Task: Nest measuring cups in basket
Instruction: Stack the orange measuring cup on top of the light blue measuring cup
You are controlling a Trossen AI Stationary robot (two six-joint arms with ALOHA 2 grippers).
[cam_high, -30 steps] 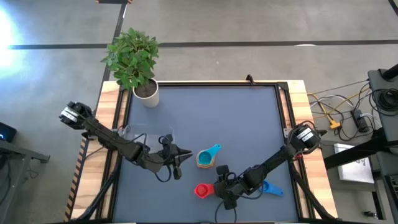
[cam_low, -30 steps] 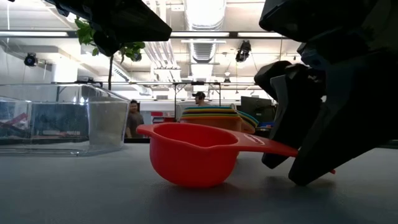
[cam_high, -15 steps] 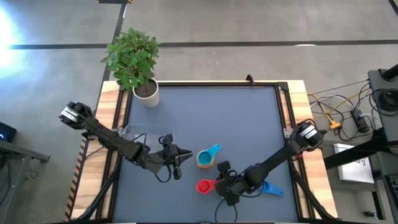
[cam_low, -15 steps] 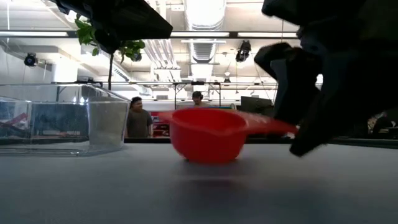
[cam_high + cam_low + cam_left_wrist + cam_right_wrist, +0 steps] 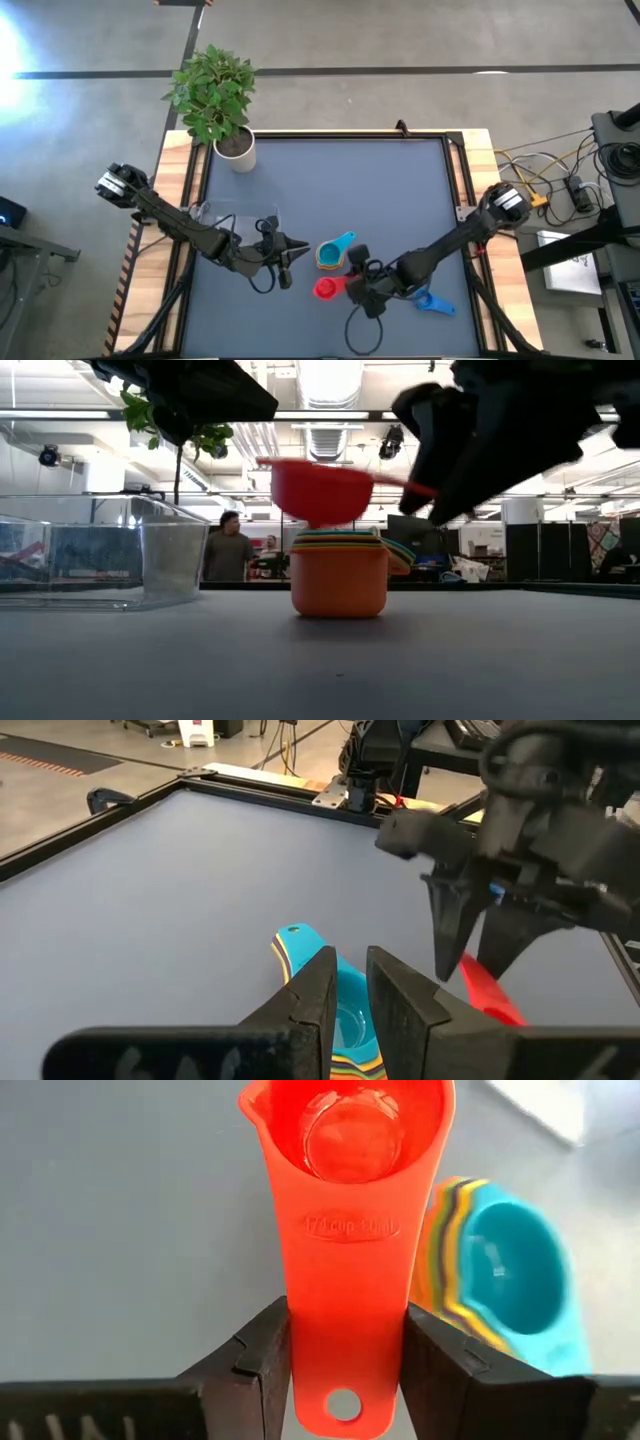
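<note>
The red measuring cup (image 5: 325, 289) hangs in my right gripper (image 5: 352, 284), lifted above the table just near of the nested stack (image 5: 333, 256). In the low view the red cup (image 5: 320, 490) shows higher than the stack (image 5: 340, 575), whose orange outer cup stands on its base. The teal cup (image 5: 510, 1270) lies on top of the stack. The blue cup (image 5: 430, 300) lies on the table under the right arm. The clear basket (image 5: 100, 550) stands at the left, partly under the left arm. My left gripper (image 5: 350, 995) hovers left of the stack, shut on nothing. My right gripper pinches the red cup's flat handle near its free end (image 5: 345, 1350) between its two fingers (image 5: 262, 1365), one on each long edge. The fingers come from the table's right and lie along the handle. The cup is lifted clear and about level, bowl (image 5: 350, 1130) pointing away from the gripper.
A white pot with a green plant (image 5: 235, 150) stands at the table's far left corner. Raised black rails (image 5: 455, 180) frame the table. People stand in the room beyond the table (image 5: 228, 545). Bare table surface (image 5: 350, 190) stretches toward the far edge.
My right gripper has risen and moved toward the far edge, up to the stack, still shut on the red cup's handle. The red cup, which rested on the table tilted, is now lifted clear and level, higher than the stack's top.
</note>
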